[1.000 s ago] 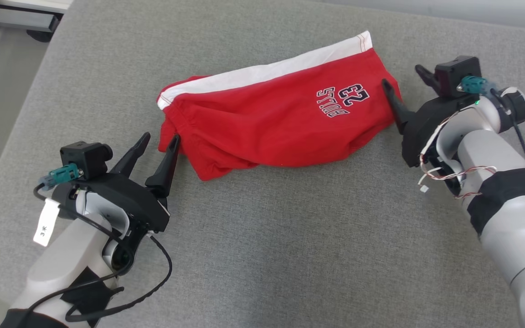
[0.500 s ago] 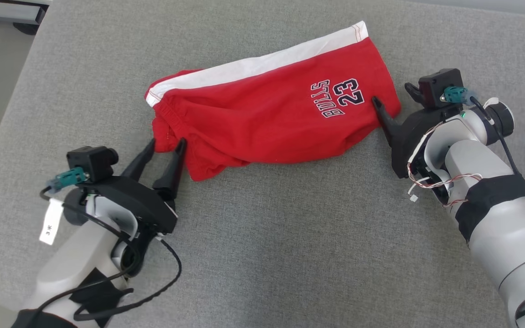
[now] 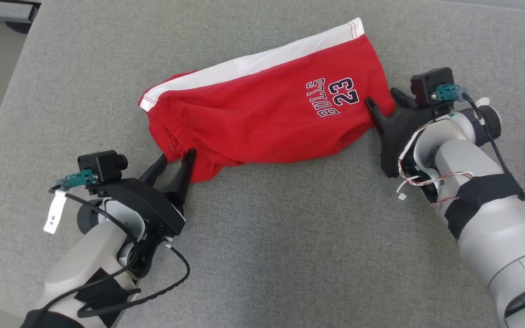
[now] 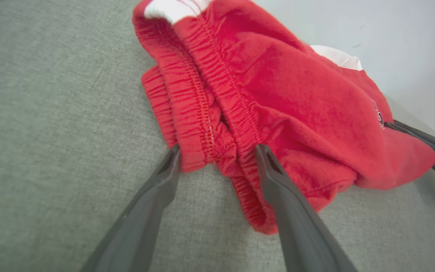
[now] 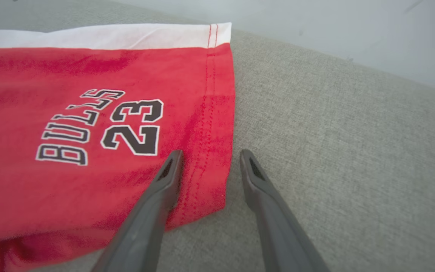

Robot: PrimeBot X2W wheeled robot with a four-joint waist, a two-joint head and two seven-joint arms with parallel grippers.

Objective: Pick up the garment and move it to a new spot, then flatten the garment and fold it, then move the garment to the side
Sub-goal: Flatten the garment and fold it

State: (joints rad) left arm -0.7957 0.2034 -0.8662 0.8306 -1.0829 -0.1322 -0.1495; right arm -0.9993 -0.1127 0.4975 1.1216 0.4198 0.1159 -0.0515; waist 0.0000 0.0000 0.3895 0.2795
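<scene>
A: While the shorts (image 3: 262, 123) lie mid-frame on the tabletop (image 3: 290, 255), why are both jaws spread, holding nothing?

B: Each straddles an end, waistband (image 4: 202, 124) lower left, hem (image 5: 212, 124) right, likely ready to pinch.

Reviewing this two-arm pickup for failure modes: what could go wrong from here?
The left jaws straddle the bunched waistband of the red shorts; closing may catch only some layers, twisting the shorts. The right jaws sit one on the flat hem, one on the grey cushion; they may slide off without gripping.
</scene>
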